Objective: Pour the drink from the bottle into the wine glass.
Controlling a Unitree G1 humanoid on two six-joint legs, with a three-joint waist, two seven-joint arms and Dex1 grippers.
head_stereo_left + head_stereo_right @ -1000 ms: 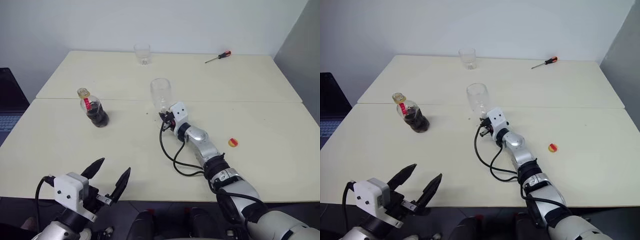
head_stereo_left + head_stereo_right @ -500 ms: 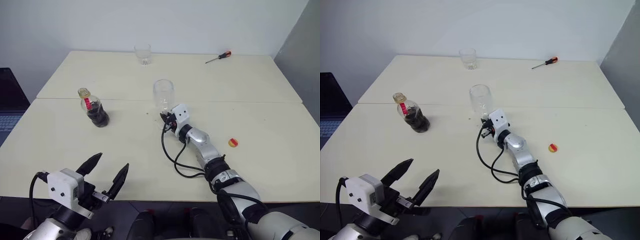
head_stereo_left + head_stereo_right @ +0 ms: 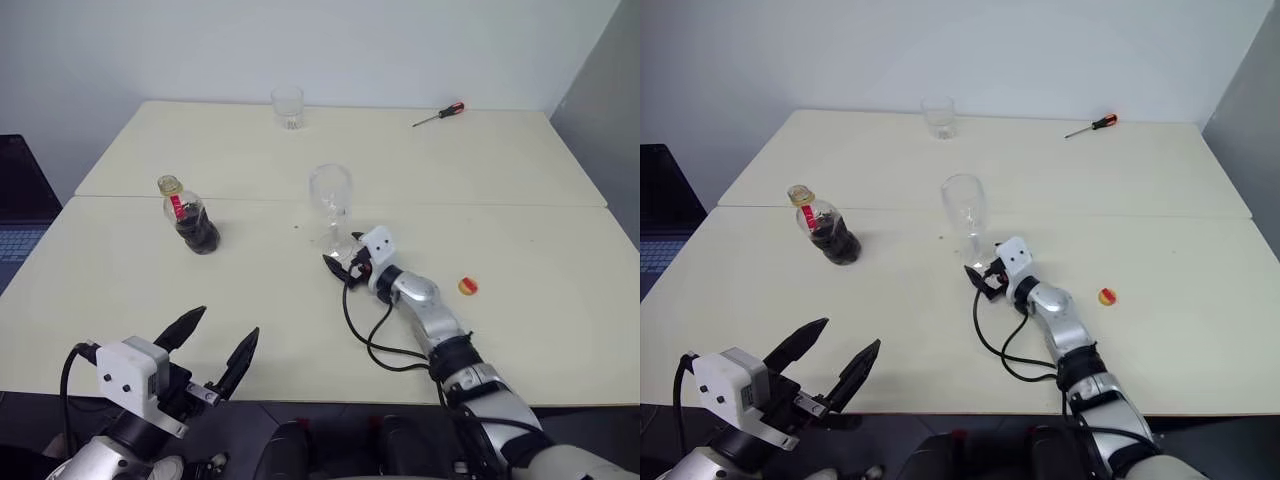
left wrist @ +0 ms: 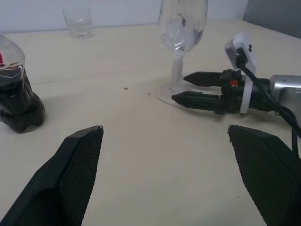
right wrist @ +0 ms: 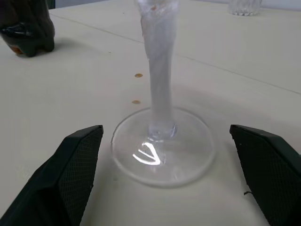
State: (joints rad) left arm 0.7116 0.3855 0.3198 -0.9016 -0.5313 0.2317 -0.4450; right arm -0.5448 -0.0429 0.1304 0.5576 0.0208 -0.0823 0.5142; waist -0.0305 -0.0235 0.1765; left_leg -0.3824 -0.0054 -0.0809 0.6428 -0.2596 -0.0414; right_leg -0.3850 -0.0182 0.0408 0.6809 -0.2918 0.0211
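The wine glass (image 3: 330, 200) stands upright on its foot (image 5: 162, 150) at the middle of the table; its bowl looks empty. My right gripper (image 3: 339, 268) lies low at the foot's near side, open. Its fingers (image 5: 80, 174) are spread wide, clear of the stem (image 5: 160, 61). The bottle (image 3: 190, 220), with dark drink in its lower half and a red label, stands to the left, well away from both grippers. My left gripper (image 3: 215, 345) hovers open at the table's near edge with nothing between its fingers.
A clear tumbler (image 3: 287, 107) and a screwdriver (image 3: 438, 114) lie at the far side of the table. A small yellow and red round thing (image 3: 466, 286) sits right of my right arm. A black cable loops along that arm. A laptop edge (image 3: 15, 215) shows far left.
My right gripper has opened, let go of the wine glass stem and drawn back a little. The glass now stands by itself. The left gripper has stayed where it was.
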